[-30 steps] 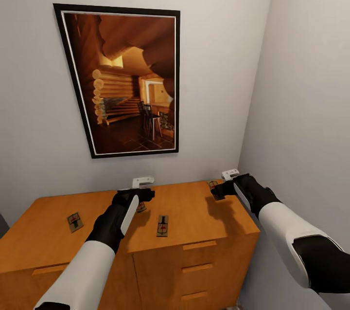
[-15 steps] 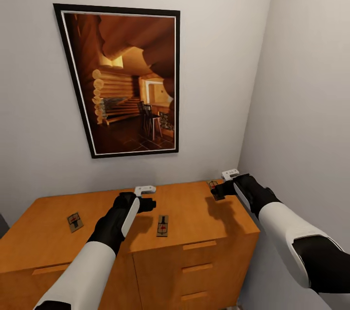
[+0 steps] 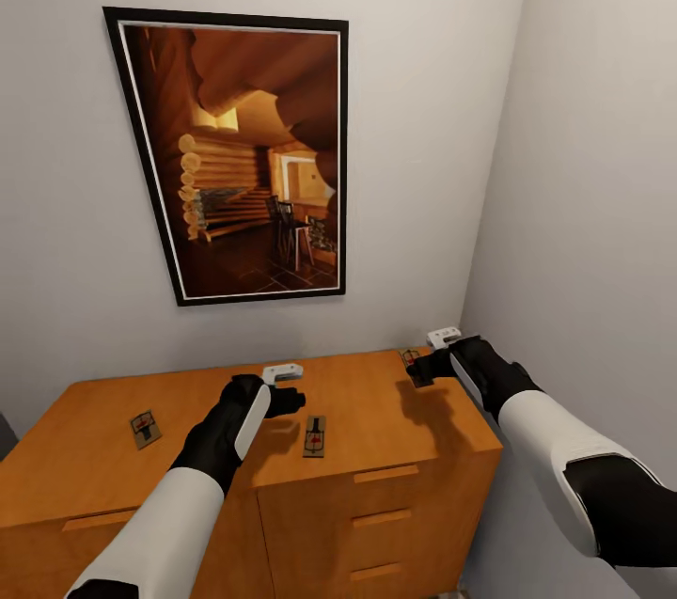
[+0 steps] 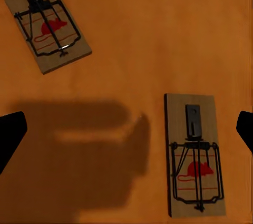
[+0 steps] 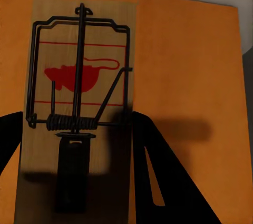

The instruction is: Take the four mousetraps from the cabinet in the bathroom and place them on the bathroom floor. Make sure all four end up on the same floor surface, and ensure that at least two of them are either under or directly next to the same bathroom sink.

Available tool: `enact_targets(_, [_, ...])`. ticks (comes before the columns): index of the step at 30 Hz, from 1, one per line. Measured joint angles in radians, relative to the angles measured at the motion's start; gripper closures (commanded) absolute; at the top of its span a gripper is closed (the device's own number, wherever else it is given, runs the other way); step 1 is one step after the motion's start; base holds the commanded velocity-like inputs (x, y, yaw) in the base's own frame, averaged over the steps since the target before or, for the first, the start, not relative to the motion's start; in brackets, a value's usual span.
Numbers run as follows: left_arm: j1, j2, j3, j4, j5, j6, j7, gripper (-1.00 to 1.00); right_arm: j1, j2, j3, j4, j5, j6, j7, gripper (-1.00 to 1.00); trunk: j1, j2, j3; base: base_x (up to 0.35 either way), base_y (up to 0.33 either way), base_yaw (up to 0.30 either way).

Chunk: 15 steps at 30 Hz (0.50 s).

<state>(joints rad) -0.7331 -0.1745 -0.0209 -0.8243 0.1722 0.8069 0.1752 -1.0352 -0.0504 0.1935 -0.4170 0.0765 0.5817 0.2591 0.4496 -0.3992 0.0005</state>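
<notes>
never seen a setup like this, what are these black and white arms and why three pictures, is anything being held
It is a simulated two-armed robot. The big picture comes from a camera on its head, looking down at an orange-brown cabinet below a framed picture. The other two come from cameras at each wrist, looking along the jaws. Small wooden mousetraps lie on the cabinet top: one at the far left and one in the middle. The left gripper hangs open above the top, holding nothing. The right gripper has its jaws on either side of another mousetrap; whether it grips it is unclear.
</notes>
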Motion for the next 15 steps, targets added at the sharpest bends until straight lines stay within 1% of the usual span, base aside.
enact_targets(2, [0.000, 0.000, 0.000, 0.000, 0.033, 0.004, 0.002, -1.00, 0.000, 0.000, 0.000, 0.000, 0.000, 0.000, 0.000, 1.00, 0.000, 0.000, 0.000, 0.000, 0.000, 0.000])
enact_targets(3, [0.000, 0.000, 0.000, 0.000, 0.042, 0.005, 0.003, -1.00, 0.000, 0.000, 0.000, 0.000, 0.000, 0.000, 0.000, 1.00, 0.000, 0.000, 0.000, 0.000, 0.000, 0.000])
enact_targets(6, [0.000, 0.000, 0.002, 0.005, 0.096, 0.008, 0.003, -1.00, 0.000, 0.000, 0.001, 0.000, 0.001, 0.000, 0.001, 1.00, 0.000, 0.000, 0.000, 0.000, 0.000, 0.000])
enact_targets(8, [0.000, 0.000, 0.002, 0.015, 0.113, 0.006, 0.004, -1.00, 0.000, -0.001, 0.001, 0.000, 0.001, 0.000, 0.001, 1.00, 0.000, 0.000, 0.000, 0.000, 0.000, 0.000])
enact_targets(10, [0.000, 0.000, 0.001, 0.039, 0.122, 0.001, 0.004, -1.00, 0.000, 0.000, 0.002, 0.000, 0.001, 0.000, 0.001, 1.00, 0.000, 0.000, 0.000, 0.000, 0.000, 0.000])
enact_targets(13, [0.000, 0.000, -0.001, 0.077, 0.130, -0.010, 0.005, -1.00, 0.000, -0.001, 0.002, 0.000, 0.001, 0.000, 0.002, 1.00, 0.000, 0.000, 0.000, 0.000, 0.000, 0.000])
enact_targets(15, [0.000, 0.000, -0.002, 0.087, 0.133, -0.023, 0.004, -1.00, 0.000, -0.001, 0.002, 0.000, 0.001, 0.000, 0.002, 1.00, 0.000, 0.000, 0.000, 0.000, 0.000, 0.000])
